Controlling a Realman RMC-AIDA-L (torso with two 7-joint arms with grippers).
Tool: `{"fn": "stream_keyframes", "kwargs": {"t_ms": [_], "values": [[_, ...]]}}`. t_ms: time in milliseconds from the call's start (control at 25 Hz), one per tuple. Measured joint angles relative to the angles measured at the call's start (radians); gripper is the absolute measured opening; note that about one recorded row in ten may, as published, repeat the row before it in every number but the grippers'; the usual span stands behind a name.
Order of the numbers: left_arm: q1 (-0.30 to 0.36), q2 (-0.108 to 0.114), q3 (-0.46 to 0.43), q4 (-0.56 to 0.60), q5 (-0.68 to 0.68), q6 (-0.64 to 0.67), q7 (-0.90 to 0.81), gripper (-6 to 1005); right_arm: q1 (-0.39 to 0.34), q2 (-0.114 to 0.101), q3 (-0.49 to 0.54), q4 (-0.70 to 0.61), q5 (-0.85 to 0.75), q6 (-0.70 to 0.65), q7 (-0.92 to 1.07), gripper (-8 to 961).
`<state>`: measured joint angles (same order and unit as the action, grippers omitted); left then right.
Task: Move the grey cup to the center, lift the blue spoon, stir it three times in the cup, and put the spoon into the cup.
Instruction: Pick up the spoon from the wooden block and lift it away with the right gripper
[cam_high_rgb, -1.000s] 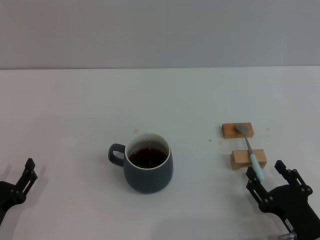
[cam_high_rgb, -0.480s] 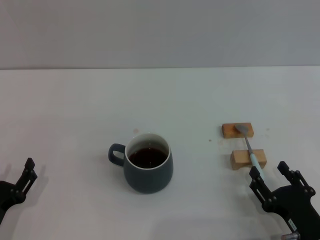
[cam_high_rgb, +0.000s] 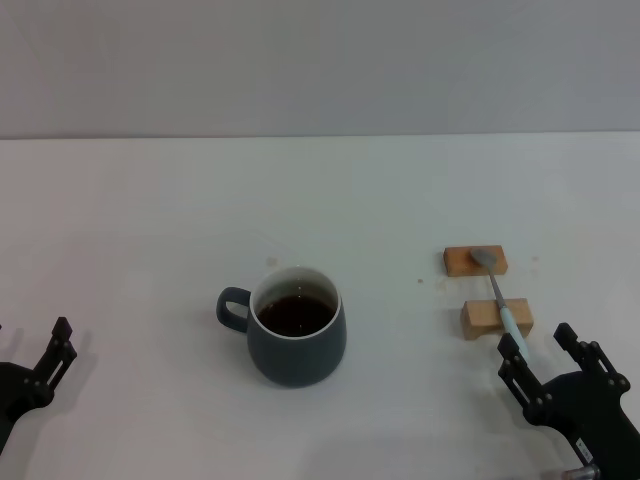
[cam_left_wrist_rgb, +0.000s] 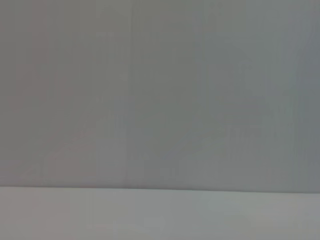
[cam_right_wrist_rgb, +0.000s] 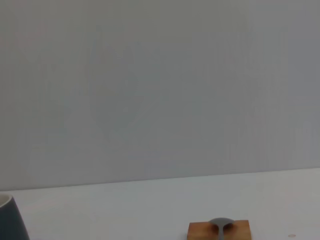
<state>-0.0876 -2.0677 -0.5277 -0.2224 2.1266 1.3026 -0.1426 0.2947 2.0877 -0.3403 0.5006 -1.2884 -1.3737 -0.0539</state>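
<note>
The grey cup (cam_high_rgb: 296, 326) stands upright near the middle of the white table (cam_high_rgb: 320, 200), with dark liquid inside and its handle toward my left. To its right, the blue spoon (cam_high_rgb: 503, 302) lies across two wooden blocks, its metal bowl on the far one. The end of its pale handle sits just by a fingertip of my right gripper (cam_high_rgb: 540, 352). That gripper is open, low at the table's near right, and holds nothing. My left gripper (cam_high_rgb: 28, 342) is parked open at the near left. The right wrist view shows the spoon's bowl (cam_right_wrist_rgb: 219, 223) and the cup's edge (cam_right_wrist_rgb: 10, 221).
Two tan wooden blocks, the far one (cam_high_rgb: 462, 262) and the near one (cam_high_rgb: 484, 318), carry the spoon. A grey wall (cam_high_rgb: 320, 60) rises behind the table's far edge. The left wrist view shows only wall and table.
My right gripper has hardly moved, still by the spoon's handle end. The cup, spoon and left gripper have hardly moved.
</note>
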Motion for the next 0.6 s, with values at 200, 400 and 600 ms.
{"fn": "stream_keyframes", "kwargs": {"t_ms": [200, 400, 600], "values": [[-0.004, 0.000, 0.000, 0.000, 0.001, -0.002, 0.000, 864, 0.000, 0.000, 0.000, -0.001, 0.000, 0.000, 0.000, 707], [-0.005, 0.000, 0.000, 0.001, 0.001, -0.002, 0.000, 864, 0.002, 0.000, -0.007, 0.001, -0.009, -0.001, 0.000, 696], [-0.006, 0.000, 0.000, 0.002, 0.000, -0.002, 0.000, 864, 0.005, -0.002, -0.007, 0.000, -0.024, 0.006, 0.000, 609]]}}
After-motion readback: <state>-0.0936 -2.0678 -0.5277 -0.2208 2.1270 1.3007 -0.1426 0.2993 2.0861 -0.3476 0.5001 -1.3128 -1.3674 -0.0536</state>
